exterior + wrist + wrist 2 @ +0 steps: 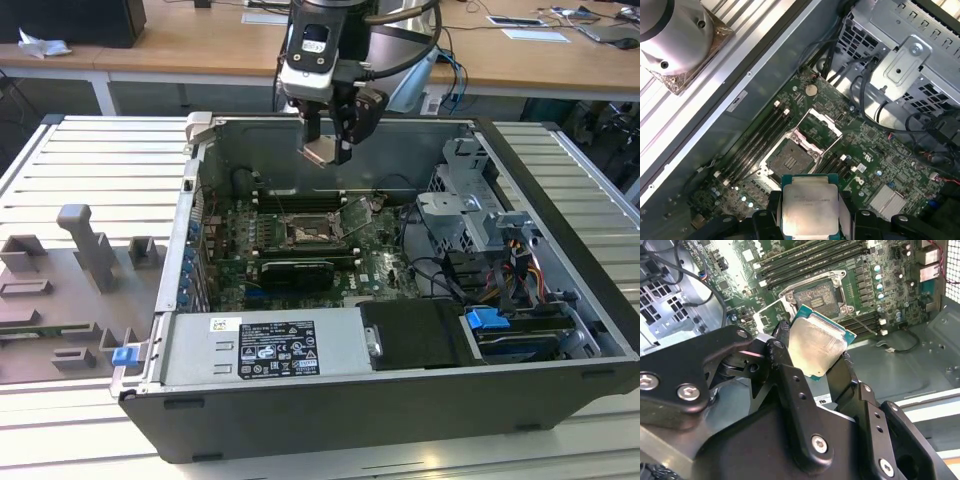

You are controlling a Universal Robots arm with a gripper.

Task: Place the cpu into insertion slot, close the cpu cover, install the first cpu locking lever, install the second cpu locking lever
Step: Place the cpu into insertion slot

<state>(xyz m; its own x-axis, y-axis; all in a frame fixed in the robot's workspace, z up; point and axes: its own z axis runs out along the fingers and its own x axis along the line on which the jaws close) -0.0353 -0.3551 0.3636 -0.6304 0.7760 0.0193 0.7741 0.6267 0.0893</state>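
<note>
I am gripping the cpu [817,346] between the jaws of my gripper [329,148]. The insertion slot [788,160] is lying empty well below them, and the cpu cover [818,129] is standing open. I judge every step but the pick-up is left.

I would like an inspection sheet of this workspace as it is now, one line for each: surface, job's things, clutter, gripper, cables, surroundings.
Surface: slatted metal table carrying the open case.
Job's things: cpu held in the air over the board; slot empty; cover raised open.
Clutter: grey fixtures on the table, at the exterior view's left of the case.
Gripper: gripper shut on the cpu, clear of the board.
Cables: black bundle inside the case, at the exterior view's right of the board, near a blue connector; apart from the slot.
Surroundings: wooden desks behind, with papers and cables on them.
</note>
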